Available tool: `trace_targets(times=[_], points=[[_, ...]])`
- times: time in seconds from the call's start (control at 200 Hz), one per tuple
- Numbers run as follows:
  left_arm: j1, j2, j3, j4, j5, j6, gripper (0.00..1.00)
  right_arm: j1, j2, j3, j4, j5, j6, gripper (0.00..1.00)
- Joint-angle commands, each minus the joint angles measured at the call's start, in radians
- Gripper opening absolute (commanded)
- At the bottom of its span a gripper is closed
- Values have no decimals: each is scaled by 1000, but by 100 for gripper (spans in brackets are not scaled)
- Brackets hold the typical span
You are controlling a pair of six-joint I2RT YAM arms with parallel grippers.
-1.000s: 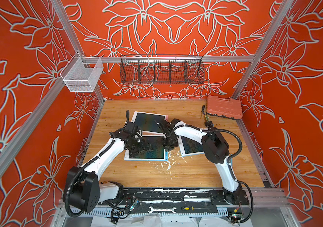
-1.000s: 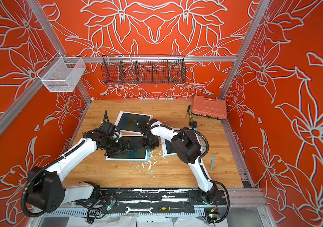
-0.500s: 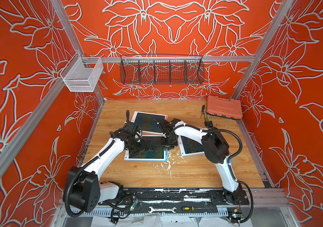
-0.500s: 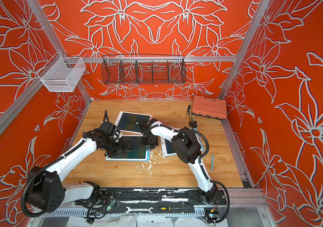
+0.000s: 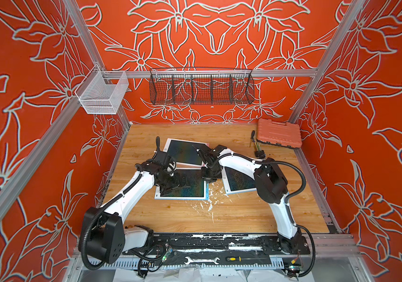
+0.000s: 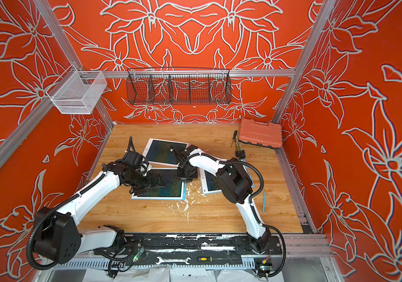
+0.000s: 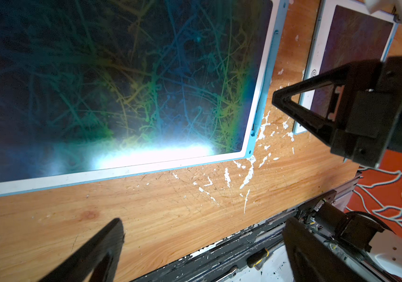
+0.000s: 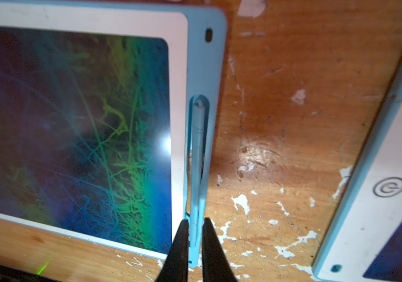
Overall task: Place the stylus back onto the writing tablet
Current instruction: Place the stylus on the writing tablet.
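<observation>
- Stylus [image 8: 196,158]: light blue, lying lengthwise in the storage groove in the blue side rim of the writing tablet [image 8: 73,122]. One end sits at the rounded end of the groove.
- Right end effector [image 8: 195,221]: fingers drawn close together, one on each side of the stylus's other end, not gripping it. In both top views it stands at the tablet's right rim.
- Left end effector [image 7: 205,223]: fingers spread wide apart with nothing between them. In both top views it is over the writing tablet's screen. It does not touch the screen.
- Writing tablet: flat on the counter [image 5: 219,214], near its middle. The dark screen is covered in green and blue scribbles.
- Second blue-rimmed tablet [image 5: 238,182]: flat on the counter just to the right, partly hidden under the right arm.
- White-framed tablet [image 5: 183,152]: flat, just behind the writing tablet.
- Second stylus [image 6: 264,201]: blue, lying loose on the counter near its right edge, well apart from all three tablets.
- White flecks [image 5: 209,203]: scattered on the counter between the fronts of the two blue-rimmed tablets.
- Orange tool case [image 5: 278,133]: closed, at the counter's rear right corner.
</observation>
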Motion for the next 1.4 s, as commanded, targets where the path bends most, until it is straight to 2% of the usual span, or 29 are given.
trace_targets(times=[0.0,0.505,0.996,1.391], points=[[8,2,30,-22,9,16,100,-8,5,40,-30,31,12,14],[14,-5,21,-19,10,14,100,-14,54,69,-52,31,8,15],[13,-12,18,-23,6,15,100,-16,93,87,-60,25,0,7],[13,-12,18,-20,7,15,100,-16,99,87,-61,31,-2,5]])
